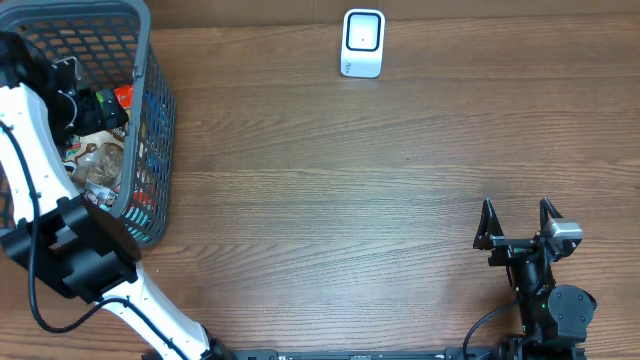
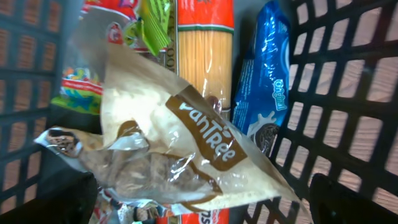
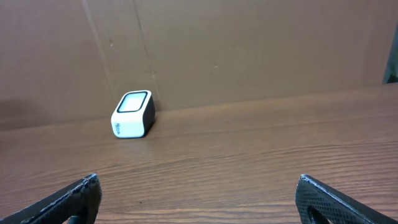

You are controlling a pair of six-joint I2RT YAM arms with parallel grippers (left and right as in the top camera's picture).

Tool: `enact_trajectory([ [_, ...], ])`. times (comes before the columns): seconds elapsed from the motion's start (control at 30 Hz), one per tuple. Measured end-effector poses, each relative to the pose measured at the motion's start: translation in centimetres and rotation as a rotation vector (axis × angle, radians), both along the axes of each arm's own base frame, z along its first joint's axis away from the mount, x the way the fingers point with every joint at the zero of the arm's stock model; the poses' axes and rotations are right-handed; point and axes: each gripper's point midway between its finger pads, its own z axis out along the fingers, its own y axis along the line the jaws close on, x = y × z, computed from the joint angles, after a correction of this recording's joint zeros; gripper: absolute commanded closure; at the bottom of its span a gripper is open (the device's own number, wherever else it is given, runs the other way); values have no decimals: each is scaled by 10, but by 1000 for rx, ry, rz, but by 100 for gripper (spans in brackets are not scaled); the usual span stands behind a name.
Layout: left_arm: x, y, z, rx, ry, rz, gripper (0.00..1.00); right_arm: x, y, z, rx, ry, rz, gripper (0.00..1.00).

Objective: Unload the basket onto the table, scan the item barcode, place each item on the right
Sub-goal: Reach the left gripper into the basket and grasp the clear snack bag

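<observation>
My left gripper point(image 2: 202, 208) is down inside the grey mesh basket point(image 1: 150, 120), open, with its dark fingers point(image 2: 56, 199) at either side of a clear and beige snack bag point(image 2: 186, 143) with white lettering on a brown label. The bag lies on top of other items and nothing is gripped. Beside it are a spaghetti pack point(image 2: 205, 56) and a blue cookie pack point(image 2: 267, 93). The white barcode scanner point(image 1: 362, 43) stands at the table's far edge, also seen in the right wrist view as the scanner point(image 3: 133, 114). My right gripper point(image 1: 518, 215) rests open near the front right, holding nothing.
The basket's black mesh wall point(image 2: 348, 93) rises close on the right of the left gripper. A brown cardboard backdrop point(image 3: 249, 50) stands behind the scanner. Bare wooden tabletop point(image 1: 350, 200) stretches between the basket, the scanner and the right arm.
</observation>
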Motion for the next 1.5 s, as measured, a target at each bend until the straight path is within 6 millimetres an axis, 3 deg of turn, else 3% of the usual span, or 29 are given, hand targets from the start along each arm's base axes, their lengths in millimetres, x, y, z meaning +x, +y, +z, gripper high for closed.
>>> enact_trajectory([
  [0.47, 5, 6, -8, 27, 2, -29, 0, 0, 0, 0, 0, 0, 0, 0],
  [0.73, -1, 4, -52, -11, 79, -28, 0, 0, 0, 0, 0, 0, 0, 0],
  [1.13, -11, -4, -102, -37, 129, -33, 0, 0, 0, 0, 0, 0, 0, 0],
  [1.17, -11, -4, -103, -36, 128, -33, 2, 0, 0, 0, 0, 0, 0, 0],
  [1.43, -13, -2, -107, -20, 136, -21, 62, 0, 0, 0, 0, 0, 0, 0],
  [1.5, -13, -1, -107, -17, 137, -24, 63, 0, 0, 0, 0, 0, 0, 0],
])
